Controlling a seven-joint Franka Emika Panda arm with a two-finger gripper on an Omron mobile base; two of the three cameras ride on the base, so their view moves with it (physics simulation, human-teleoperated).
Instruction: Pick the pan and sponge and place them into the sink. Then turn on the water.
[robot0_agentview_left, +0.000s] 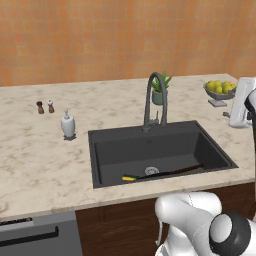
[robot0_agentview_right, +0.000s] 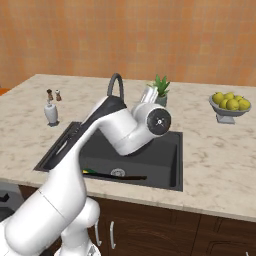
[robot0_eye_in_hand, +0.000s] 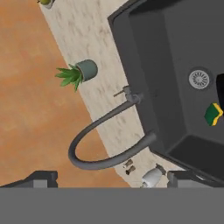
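Nearest the base cameras: white arm (robot0_agentview_right: 120, 131), bending up over the sink (robot0_agentview_left: 200, 131). Jaws spread wide, holding nothing; dark fingertips (robot0_eye_in_hand: 41, 177) at the bottom corners of the hand view, looking at the arched faucet (robot0_eye_in_hand: 103, 144). Sunk in the marble table (robot0_agentview_left: 45, 165), a dark grey basin with round metal drain (robot0_eye_in_hand: 199, 79). Black pan (robot0_agentview_left: 165, 173) lying on the basin floor along the near wall, thin handle pointing right. Yellow-and-green sponge (robot0_agentview_left: 129, 177) at the near left of the basin floor, just beside the pan. Spout without any stream. On the table: white soap dispenser (robot0_agentview_left: 68, 125) left of the sink, two small shakers (robot0_agentview_left: 45, 106) farther left, potted plant (robot0_agentview_left: 160, 90) behind the faucet, lemon bowl (robot0_agentview_left: 220, 92) far right.
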